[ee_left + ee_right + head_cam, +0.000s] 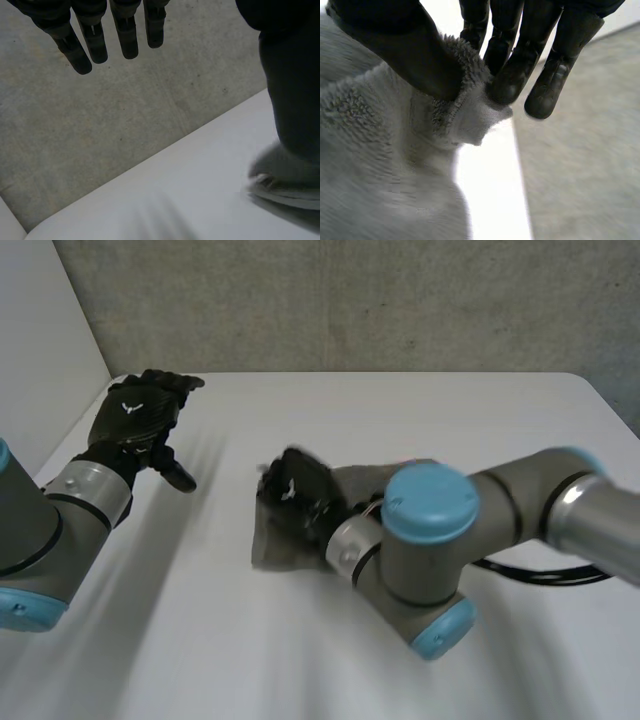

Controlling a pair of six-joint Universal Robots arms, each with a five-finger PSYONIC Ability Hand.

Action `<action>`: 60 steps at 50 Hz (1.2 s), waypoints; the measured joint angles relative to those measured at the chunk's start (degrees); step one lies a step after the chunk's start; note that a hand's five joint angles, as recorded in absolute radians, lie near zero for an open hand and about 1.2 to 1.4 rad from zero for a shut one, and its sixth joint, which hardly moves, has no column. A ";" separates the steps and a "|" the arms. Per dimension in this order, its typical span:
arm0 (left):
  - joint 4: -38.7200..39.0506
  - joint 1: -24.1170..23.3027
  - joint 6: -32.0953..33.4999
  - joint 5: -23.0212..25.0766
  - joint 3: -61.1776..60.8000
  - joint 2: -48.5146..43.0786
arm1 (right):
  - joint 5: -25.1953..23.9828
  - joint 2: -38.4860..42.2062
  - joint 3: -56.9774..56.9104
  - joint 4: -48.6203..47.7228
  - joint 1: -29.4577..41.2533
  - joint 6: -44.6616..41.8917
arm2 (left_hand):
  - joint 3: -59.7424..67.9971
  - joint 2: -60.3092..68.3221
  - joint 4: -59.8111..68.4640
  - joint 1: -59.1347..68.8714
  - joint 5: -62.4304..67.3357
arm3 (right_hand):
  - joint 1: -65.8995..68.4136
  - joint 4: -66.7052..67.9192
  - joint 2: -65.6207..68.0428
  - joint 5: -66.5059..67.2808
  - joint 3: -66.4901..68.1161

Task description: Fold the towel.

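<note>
**Towel** (278,543): grey, fleecy, spread near the middle of the white table (420,410), its upper layer being folded over. It is not lying flat, and I see no finished fold in it. Part of it lies under my right arm.

**Right hand** (300,490): on the towel, at the side facing the left hand. In the right wrist view the thumb (420,60) and fingers (510,85) pinch a raised lip of fleece between them. I cannot tell whether this is a corner or a plain edge.

**Left hand** (140,415): well apart from the towel, over bare table. Its fingers are straight and spread, holding nothing.

**Step in hand, by my reading:** the right hand carrying the held edge over to the left, the fold nearly made.

**Next move calls for:**
- Lay the pinched lip down at the towel's left side and let go.
- Keep the pinch firm until then so the fleece does not slip out.
- Lower it gently so the rest of the towel stays put.
- Bring the left hand over to the towel, to pin it or take a second corner. I doubt the towel will fold square from one pinch.
</note>
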 measured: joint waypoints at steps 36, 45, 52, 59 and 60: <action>0.54 -7.81 0.40 -1.29 2.04 -5.50 | -2.39 -17.96 28.86 6.23 -28.05 21.95 | 0.00 0.00 0.00 -0.01 0.00 | -33.39 -35.16 -32.15 -34.13 -35.68; 0.49 -8.45 0.46 -1.84 1.84 -5.92 | -2.14 -13.97 27.41 4.58 -28.10 20.77 | 0.00 0.00 0.00 -0.02 0.00 | 1.18 5.85 7.37 5.86 5.19; 0.43 -8.37 0.42 -1.89 1.84 -5.53 | -1.58 -14.28 23.84 4.27 -26.67 21.39 | 0.00 0.00 0.00 -0.02 0.00 | 3.43 6.15 7.36 5.94 5.37; 0.37 -8.34 0.33 -1.91 1.87 -4.98 | -1.53 -13.83 14.14 5.59 -17.84 23.79 | 0.00 0.00 0.00 -0.02 0.00 | 3.93 6.16 7.36 5.94 5.37; 0.35 -8.32 0.32 -1.93 1.87 -4.91 | -1.62 -13.08 12.13 5.97 -16.13 24.27 | 0.00 0.00 0.00 -0.02 0.00 | 3.96 6.16 7.36 5.94 5.38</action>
